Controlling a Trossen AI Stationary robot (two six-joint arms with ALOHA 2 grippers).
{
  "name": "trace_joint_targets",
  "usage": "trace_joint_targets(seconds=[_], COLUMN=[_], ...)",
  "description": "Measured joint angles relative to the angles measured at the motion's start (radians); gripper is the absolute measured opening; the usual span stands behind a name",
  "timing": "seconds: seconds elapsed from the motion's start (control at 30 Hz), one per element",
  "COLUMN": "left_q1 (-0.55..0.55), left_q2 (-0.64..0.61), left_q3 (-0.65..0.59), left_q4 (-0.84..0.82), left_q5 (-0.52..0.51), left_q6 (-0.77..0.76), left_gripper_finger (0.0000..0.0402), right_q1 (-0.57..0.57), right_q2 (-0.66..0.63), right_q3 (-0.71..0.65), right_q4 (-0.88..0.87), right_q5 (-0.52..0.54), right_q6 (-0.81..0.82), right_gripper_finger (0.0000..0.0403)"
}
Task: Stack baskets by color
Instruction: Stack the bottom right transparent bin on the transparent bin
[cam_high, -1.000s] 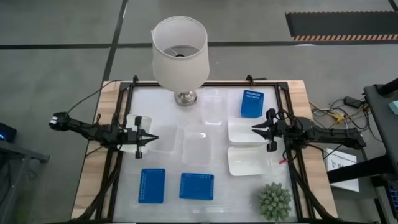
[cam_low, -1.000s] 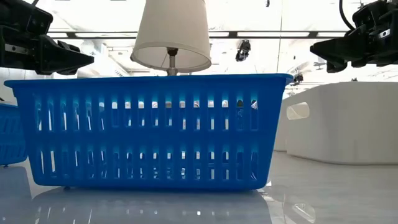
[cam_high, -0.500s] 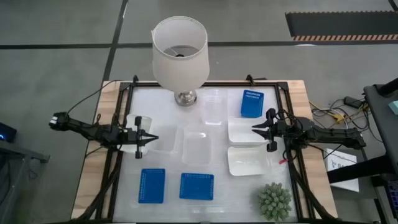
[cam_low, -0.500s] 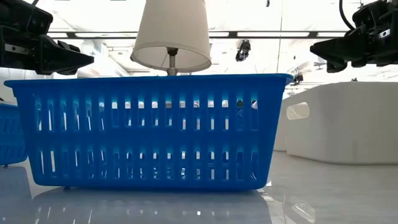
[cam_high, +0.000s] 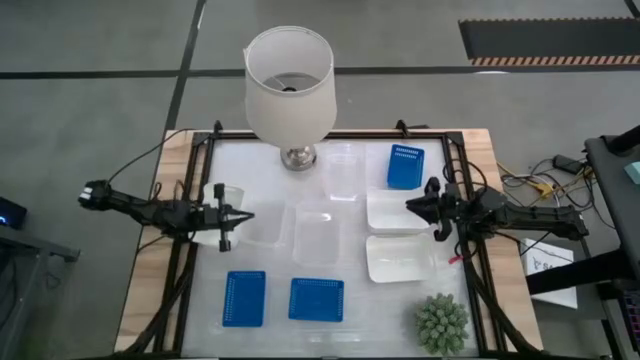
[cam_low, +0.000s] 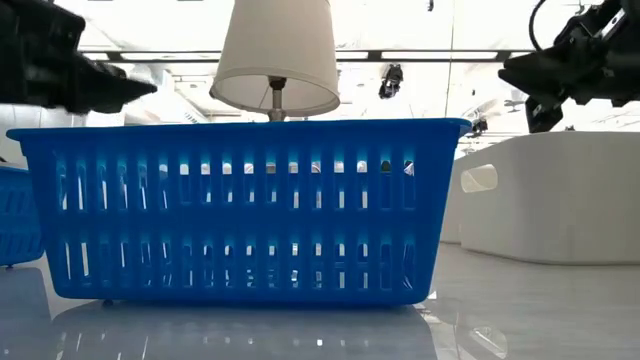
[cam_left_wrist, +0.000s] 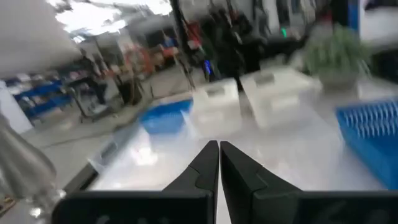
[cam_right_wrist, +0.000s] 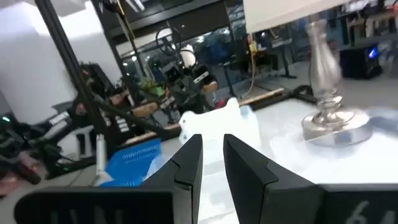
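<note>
1. Left gripper (cam_high: 246, 217): dark two-finger tool at centre-left of the high view, above the counter; jaws pressed together, holding nothing.
2. Counter (cam_high: 265, 190): glossy white rectangular top in a black frame, filling the middle of the frame.
3. Bright blue rectangular plastic basket (cam_high: 244, 298): lower left of the counter, dotted base showing.
4. Second bright blue plastic basket (cam_high: 316, 299): just right of the first, apart from it; it fills the low view's foreground.
5. White lampshade on a silver metal base (cam_high: 289, 85): top centre, at the counter's far edge.
6. Clear rectangular plastic basket (cam_high: 317, 237): counter centre; another clear one (cam_high: 341, 172) above it in the frame.
7. Third bright blue basket (cam_high: 405, 167): upper right.
8. Two white shallow plastic baskets, one (cam_high: 392, 212) above the other (cam_high: 397, 258): right of centre, side by side.
9. Right gripper (cam_high: 412, 207): over the upper white basket's right part; jaws slightly spread, pinching nothing.
10. Spiky green plant (cam_high: 441, 322): lower right corner.
</note>
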Motion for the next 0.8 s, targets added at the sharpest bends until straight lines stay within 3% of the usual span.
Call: trace_joint_targets(seconds=[0.1,0.2,0.37,0.63,0.8], left_q1=[-0.001,0.000,0.000,0.000,0.000], left_q2=[0.010,0.012,0.010,0.009,0.008], left_q3=[0.000,0.000,0.000,0.000,0.000], left_q4=[0.157,0.331,0.531,0.612,0.669], left_q5=[0.005,0.004,0.005,0.004,-0.107], left_q6=[-0.107,-0.245,-0.259,-0.259,-0.251], left_gripper_finger=[0.0000,0.0000,0.0000,0.0000,0.0000], right_q1=[0.000,0.000,0.000,0.000,0.000], right_q2=[0.000,0.000,0.000,0.000,0.000], right_q3=[0.000,0.000,0.000,0.000,0.000], right_q4=[0.000,-0.001,0.017,0.018,0.022], right_q5=[-0.006,-0.005,0.022,0.032,0.033], right_q6=[0.105,0.111,0.100,0.098,0.148], right_gripper_finger=[0.0059,0.0059,0.0059,0.0059,0.0059])
